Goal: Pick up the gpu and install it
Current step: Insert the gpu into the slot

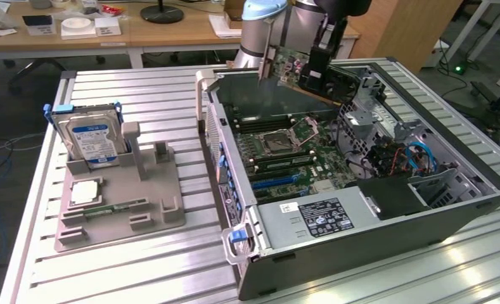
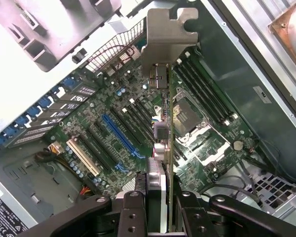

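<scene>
Pickup's done, fingers (image 2: 133, 212) clamped on the gpu (image 1: 288, 65), holding it over the motherboard (image 1: 277, 158) at the case's (image 1: 360, 248) far end, not seated yet, reckon it needs squaring to a slot.

Slatted table (image 1: 148, 272) bearing computer case (image 1: 360, 250), grey holder (image 1: 140, 187)

The arm (image 1: 258, 38) runs out past the top edge of the exterior view. There the tool (image 1: 315, 75) covers the middle of the gpu (image 1: 288, 65). From the wrist, the gpu (image 2: 170, 148) shows edge-on, its faces unseen, and the tool (image 2: 160, 210) is cut by the picture's edge. Print on the power supply label (image 1: 322, 217) is too small to read.
</scene>
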Tool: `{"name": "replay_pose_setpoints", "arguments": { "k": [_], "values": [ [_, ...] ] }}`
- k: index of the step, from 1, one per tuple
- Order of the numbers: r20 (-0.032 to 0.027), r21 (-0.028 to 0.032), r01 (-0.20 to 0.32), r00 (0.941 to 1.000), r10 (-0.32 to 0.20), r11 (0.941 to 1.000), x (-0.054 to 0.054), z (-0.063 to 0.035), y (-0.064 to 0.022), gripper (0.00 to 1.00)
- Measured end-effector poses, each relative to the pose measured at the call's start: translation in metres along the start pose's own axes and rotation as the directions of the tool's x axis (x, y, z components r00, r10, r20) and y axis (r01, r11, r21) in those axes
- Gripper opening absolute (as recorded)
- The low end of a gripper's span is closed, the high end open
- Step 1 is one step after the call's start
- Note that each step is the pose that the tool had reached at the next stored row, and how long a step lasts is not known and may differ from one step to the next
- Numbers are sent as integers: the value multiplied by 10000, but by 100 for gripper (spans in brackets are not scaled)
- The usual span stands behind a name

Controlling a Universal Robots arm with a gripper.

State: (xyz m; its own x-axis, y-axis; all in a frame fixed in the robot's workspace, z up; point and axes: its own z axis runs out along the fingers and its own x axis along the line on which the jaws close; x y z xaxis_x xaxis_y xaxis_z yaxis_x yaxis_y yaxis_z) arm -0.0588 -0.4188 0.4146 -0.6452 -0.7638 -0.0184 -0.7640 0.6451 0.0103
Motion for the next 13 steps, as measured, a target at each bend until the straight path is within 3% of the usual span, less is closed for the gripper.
{"name": "replay_pose_setpoints", "arguments": {
  "k": [13],
  "values": [
    [-6, -12, 653, 9979, -653, 9979, 8, 0, -6, 28]
  ]
}}
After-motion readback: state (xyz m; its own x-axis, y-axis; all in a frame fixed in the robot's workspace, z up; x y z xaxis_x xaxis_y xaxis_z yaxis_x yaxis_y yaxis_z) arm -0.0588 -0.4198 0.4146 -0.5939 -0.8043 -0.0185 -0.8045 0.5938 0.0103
